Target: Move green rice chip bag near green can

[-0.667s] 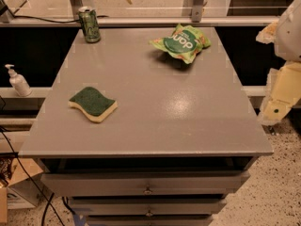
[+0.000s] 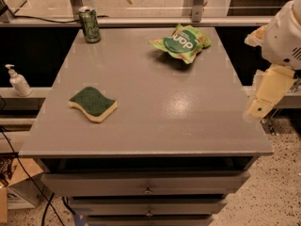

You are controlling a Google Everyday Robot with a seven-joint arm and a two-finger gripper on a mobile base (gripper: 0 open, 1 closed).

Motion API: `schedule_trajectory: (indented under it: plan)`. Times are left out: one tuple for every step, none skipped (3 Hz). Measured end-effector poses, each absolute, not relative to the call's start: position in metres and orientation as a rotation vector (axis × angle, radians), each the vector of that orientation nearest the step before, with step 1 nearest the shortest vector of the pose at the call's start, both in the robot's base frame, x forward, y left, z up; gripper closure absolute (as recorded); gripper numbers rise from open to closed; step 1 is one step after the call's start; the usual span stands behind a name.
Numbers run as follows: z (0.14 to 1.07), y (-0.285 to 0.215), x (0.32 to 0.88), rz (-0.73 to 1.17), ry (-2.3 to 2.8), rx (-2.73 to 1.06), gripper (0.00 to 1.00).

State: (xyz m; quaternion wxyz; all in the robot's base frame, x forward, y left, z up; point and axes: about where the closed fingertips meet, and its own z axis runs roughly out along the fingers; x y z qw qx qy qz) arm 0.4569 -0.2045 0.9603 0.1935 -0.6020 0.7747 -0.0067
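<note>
The green rice chip bag (image 2: 181, 42) lies crumpled at the back right of the grey table (image 2: 155, 112), dark round label facing up. The green can (image 2: 89, 25) stands upright at the table's back left corner, well apart from the bag. My gripper (image 2: 266, 92), a cream piece under the white arm (image 2: 284, 32), hangs just beyond the table's right edge, in front of and to the right of the bag. It holds nothing that I can see.
A dark green sponge with a yellow base (image 2: 93, 104) lies on the front left of the table. A white pump bottle (image 2: 18, 80) stands on a lower shelf to the left. Drawers (image 2: 148, 185) sit below the tabletop. A rail with posts runs behind the table.
My gripper and arm have shifted slightly left, toward the table's right edge. The bag, can and sponge have not moved.
</note>
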Motion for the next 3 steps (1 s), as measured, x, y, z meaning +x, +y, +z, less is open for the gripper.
schedule_trajectory:
  plan:
    - [0.949, -0.1923, 0.483, 0.05, 2.114, -1.618, 0.0]
    - [0.9494, -0.1899, 0.4887, 0.049, 2.1, -1.603, 0.0]
    - [0.9456, -0.1891, 0.4917, 0.111, 2.092, -1.539, 0.0]
